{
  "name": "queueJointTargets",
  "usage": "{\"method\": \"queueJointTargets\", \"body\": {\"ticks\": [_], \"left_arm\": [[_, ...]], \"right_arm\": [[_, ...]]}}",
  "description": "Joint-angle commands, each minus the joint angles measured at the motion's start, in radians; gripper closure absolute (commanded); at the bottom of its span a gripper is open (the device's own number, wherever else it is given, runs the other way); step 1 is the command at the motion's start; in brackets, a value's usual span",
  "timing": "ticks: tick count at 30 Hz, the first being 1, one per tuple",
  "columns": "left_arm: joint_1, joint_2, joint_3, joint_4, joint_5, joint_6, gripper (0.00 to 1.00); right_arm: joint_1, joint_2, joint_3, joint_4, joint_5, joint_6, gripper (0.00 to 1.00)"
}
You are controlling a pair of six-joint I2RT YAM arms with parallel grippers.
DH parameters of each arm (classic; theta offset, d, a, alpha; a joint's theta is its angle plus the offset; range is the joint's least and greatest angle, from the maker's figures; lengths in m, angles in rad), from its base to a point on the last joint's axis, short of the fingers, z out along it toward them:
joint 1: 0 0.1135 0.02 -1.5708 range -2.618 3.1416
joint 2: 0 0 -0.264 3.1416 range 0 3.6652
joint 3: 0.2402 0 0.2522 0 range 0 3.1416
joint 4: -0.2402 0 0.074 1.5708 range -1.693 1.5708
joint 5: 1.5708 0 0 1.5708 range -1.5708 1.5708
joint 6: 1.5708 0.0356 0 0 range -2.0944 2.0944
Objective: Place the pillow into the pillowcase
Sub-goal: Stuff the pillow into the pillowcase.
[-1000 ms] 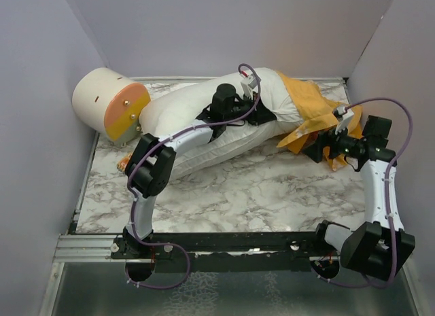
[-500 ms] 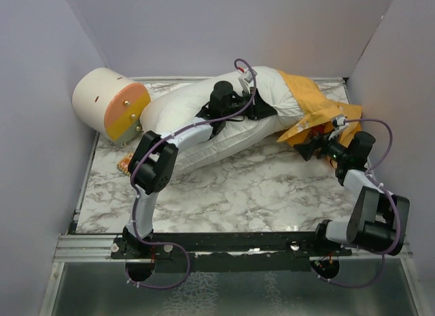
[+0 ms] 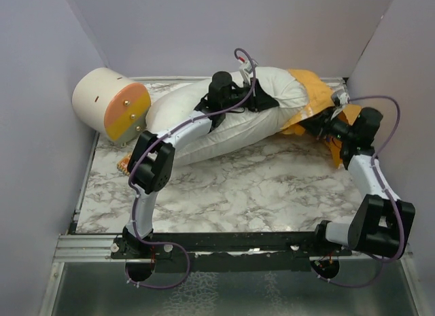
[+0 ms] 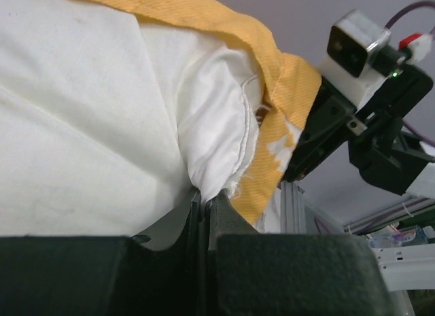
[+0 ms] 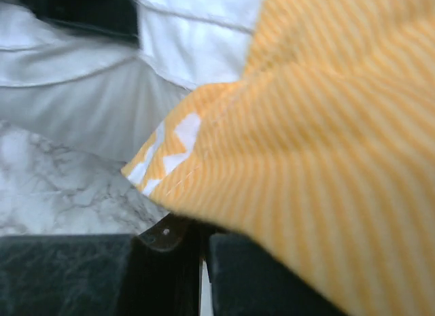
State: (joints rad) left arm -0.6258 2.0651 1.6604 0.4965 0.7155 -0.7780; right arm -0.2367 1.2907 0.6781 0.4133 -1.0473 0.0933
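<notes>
Your left gripper [image 4: 204, 208], jaws pinched shut on the pillow [image 3: 204, 122], has it lying left-to-right along the table [image 3: 258, 187] back, its right end inside the pillowcase [image 3: 314, 92], whose near hem your right gripper [image 5: 202, 244] clamps shut.

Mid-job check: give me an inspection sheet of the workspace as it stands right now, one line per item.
Surface: marbled tabletop, no spills seen.
Job's things: pillow lies across the far side; pillowcase covers only its right end.
Clutter: cream-and-orange cylinder at far left, beside the pillow's left end.
Grippers: left gripper shut on a fold of the pillow near the pillowcase's edge; right gripper shut on the pillowcase's edge.
Cables: purple cables loop off both wrists, one arching over the pillow; no snag seen.
Surroundings: plain walls on three sides; metal rail along the near edge.
</notes>
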Motion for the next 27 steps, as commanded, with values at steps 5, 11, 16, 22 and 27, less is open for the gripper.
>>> {"method": "queueJointTargets", "body": {"ticks": [5, 11, 16, 22, 27], "left_arm": [[-0.022, -0.048, 0.306, -0.141, -0.022, 0.142, 1.00], [-0.053, -0.055, 0.344, -0.228, -0.041, 0.199, 1.00], [-0.048, -0.048, 0.255, -0.247, -0.065, 0.221, 1.00], [-0.006, 0.086, 0.263, -0.273, -0.050, 0.163, 1.00], [0.046, 0.133, 0.312, -0.350, -0.138, 0.177, 0.94]], "right_arm": [[0.097, -0.016, 0.729, -0.738, -0.376, -0.191, 0.99], [0.213, 0.223, 1.038, -1.066, -0.281, -0.208, 0.99], [0.248, 0.306, 0.989, -1.129, -0.135, -0.255, 0.99], [0.247, 0.440, 0.990, -1.139, -0.002, -0.265, 0.96], [0.247, 0.495, 1.023, -1.143, -0.004, -0.277, 0.82]]}}
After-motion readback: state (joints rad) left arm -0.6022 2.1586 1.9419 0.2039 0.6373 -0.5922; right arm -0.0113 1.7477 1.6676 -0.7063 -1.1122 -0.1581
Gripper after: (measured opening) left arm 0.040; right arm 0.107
